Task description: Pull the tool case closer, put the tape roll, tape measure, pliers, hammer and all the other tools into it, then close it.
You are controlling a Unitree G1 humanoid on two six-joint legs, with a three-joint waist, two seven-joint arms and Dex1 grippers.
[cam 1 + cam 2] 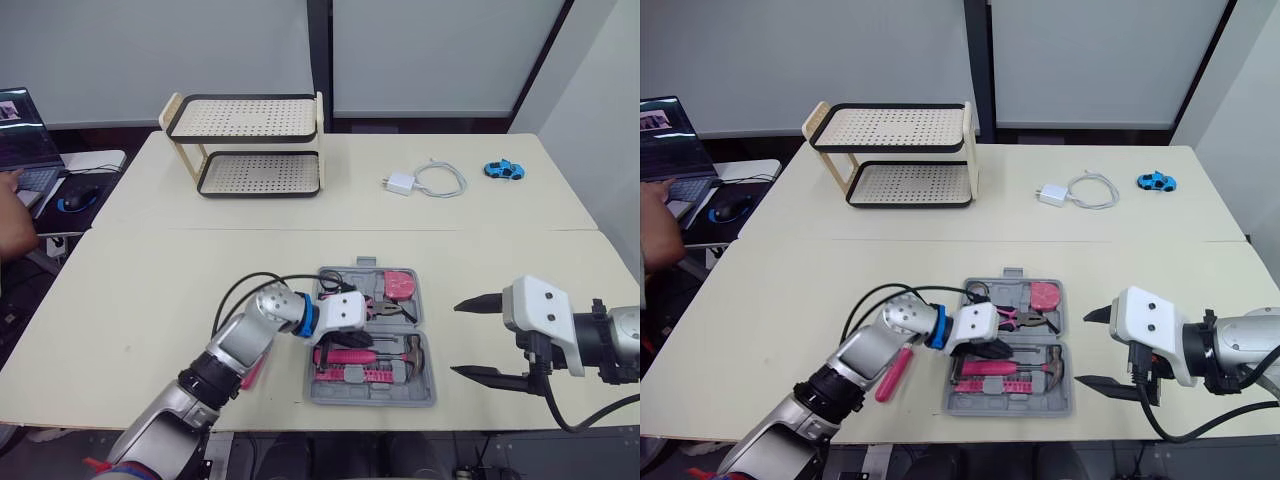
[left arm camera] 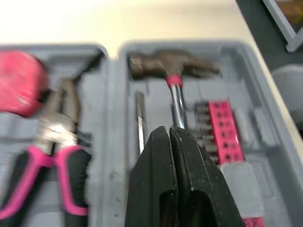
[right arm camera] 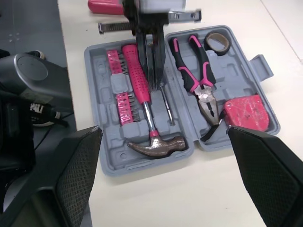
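Left gripper (image 2: 169, 133), fingers together, sits over the open tool case (image 1: 371, 397); right gripper (image 1: 455, 338) gapes wide apart beside it.

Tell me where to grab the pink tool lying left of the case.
Probably mid-handle of the pink tool, from above with the left gripper, closing across its width: it lies flat and long on the table, apart from the tool case's left wall.

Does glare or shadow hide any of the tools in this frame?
Left eye view: even light, only a soft shadow under the shelf. Left wrist view: a glint along the hammer shaft; the shut left gripper covers part of the case. Right wrist view: mild sheen on the hammer head, no tool hidden by it.
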